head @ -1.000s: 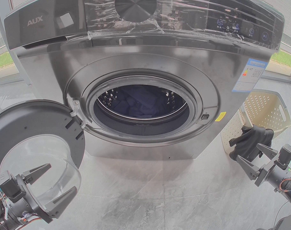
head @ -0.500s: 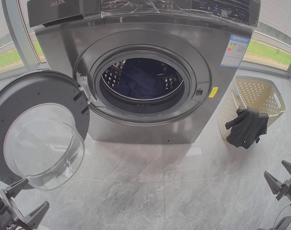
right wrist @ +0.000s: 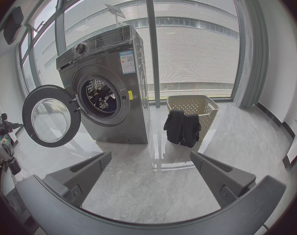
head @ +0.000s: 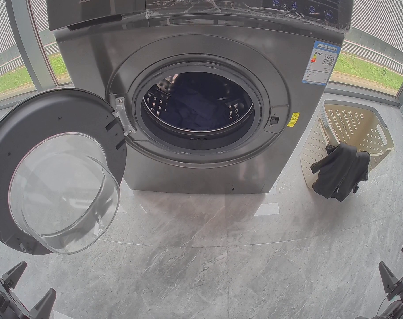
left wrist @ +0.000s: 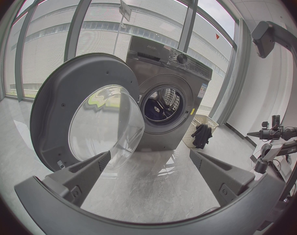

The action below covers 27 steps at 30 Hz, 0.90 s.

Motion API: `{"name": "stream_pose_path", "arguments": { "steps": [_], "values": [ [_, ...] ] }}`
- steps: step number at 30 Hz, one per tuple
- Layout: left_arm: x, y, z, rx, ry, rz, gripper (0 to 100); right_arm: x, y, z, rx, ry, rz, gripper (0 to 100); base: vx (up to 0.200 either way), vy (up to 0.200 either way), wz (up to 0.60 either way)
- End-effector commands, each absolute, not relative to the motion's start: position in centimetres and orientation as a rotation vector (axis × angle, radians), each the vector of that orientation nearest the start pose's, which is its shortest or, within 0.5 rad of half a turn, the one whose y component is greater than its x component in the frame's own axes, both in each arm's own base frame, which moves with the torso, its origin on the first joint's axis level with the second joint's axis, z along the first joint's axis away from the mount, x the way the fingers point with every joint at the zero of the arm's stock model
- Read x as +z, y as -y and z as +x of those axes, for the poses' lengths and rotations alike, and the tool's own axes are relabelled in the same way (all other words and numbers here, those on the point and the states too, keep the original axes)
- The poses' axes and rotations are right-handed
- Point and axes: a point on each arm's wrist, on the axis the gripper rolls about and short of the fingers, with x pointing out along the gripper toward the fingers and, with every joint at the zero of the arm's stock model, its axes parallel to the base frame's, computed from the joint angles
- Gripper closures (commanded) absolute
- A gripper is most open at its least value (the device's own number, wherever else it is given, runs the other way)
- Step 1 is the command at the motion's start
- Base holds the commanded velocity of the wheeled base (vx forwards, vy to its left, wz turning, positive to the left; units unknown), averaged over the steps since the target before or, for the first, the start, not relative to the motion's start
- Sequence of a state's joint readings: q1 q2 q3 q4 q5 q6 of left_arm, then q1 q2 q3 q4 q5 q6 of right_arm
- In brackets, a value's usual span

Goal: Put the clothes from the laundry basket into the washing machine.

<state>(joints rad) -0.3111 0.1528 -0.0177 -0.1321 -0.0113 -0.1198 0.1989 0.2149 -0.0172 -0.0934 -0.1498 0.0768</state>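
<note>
The grey washing machine (head: 197,85) stands ahead with its round door (head: 55,169) swung open to the left; dark blue clothes (head: 197,107) lie inside the drum. A cream laundry basket (head: 356,129) sits on the floor to the machine's right, with a black garment (head: 341,171) draped over its front rim. My left gripper (head: 26,286) is low at the near left, open and holding nothing. My right gripper (head: 398,269) is low at the near right, open and holding nothing, well short of the basket. Both wrist views show the machine (left wrist: 168,105) (right wrist: 106,92) and black garment (left wrist: 202,136) (right wrist: 182,128) from a distance.
Grey marble-pattern floor (head: 228,253) spreads open between me and the machine. The open door juts out over the floor at the left. Tall windows and their frames (head: 20,36) stand behind the machine. A wall with a dark skirting (right wrist: 272,118) runs at the right.
The whole head view has pulled back from the machine, so the camera moved away. Both grippers now sit lower at the picture's corners, farther from the door and the basket, still open.
</note>
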Motion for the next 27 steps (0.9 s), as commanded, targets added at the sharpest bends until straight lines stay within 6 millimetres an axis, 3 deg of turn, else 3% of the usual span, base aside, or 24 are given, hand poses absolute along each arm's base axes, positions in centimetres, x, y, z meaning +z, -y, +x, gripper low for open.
{"name": "stream_pose_path", "arguments": {
  "steps": [1,4,20,27],
  "values": [
    [8.48,-0.37,-1.55,-0.271,-0.027,-0.096,0,8.48,0.67,-1.48,-0.002,-0.018,0.075,0,0.0,-0.2,0.0],
    [8.54,-0.28,-1.51,-0.219,-0.021,-0.081,0,8.52,0.68,-1.46,-0.077,-0.022,0.062,0,0.0,-0.2,0.0],
    [8.38,-0.12,-1.55,-0.08,-0.026,0.009,0,8.5,0.68,-1.47,-0.11,-0.024,0.058,0,0.0,-0.2,0.0],
    [8.22,-0.3,-1.57,0.017,-0.038,0.017,0,8.4,0.68,-1.46,-0.113,-0.04,-0.011,0,0.0,0.0,0.0]
  ]
}}
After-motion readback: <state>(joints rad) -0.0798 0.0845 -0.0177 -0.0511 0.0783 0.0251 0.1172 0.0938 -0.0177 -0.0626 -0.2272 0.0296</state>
